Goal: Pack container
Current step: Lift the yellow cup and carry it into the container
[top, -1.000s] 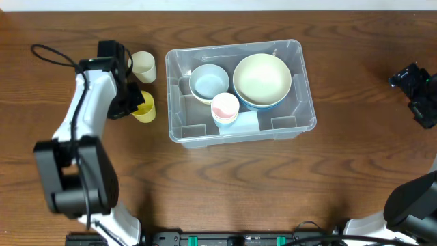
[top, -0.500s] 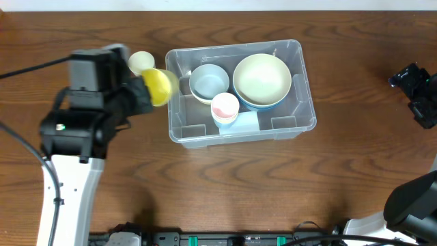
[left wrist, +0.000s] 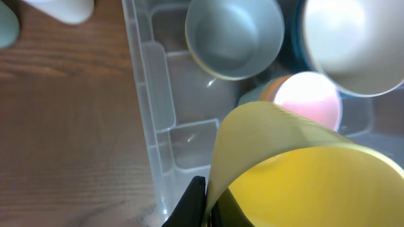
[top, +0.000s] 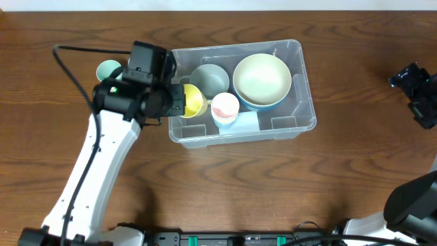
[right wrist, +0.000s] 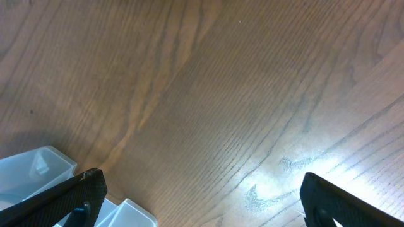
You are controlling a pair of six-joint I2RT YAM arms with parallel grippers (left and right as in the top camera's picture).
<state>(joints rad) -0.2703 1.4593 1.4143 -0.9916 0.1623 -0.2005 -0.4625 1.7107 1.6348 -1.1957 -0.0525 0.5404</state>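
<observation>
The clear plastic container (top: 300, 126) sits at the table's middle back. It holds a grey-blue bowl (top: 209, 78), a large cream bowl (top: 262, 78) nested in a blue one, and a pink cup (top: 224, 107). My left gripper (top: 179, 101) is shut on the rim of a yellow cup (top: 194, 100) and holds it over the container's left end. In the left wrist view the yellow cup (left wrist: 309, 183) fills the lower right, above the container wall (left wrist: 142, 94). My right gripper (top: 415, 85) is open and empty at the far right edge.
A pale green cup (top: 107, 70) stands on the table left of the container, partly behind my left arm. A corner of the container (right wrist: 38, 167) shows in the right wrist view beside bare wood.
My left gripper lifted the yellow cup from the table and carried it right, over the container's left end. A pale green cup that my left arm hid before now shows. The right arm has not moved.
</observation>
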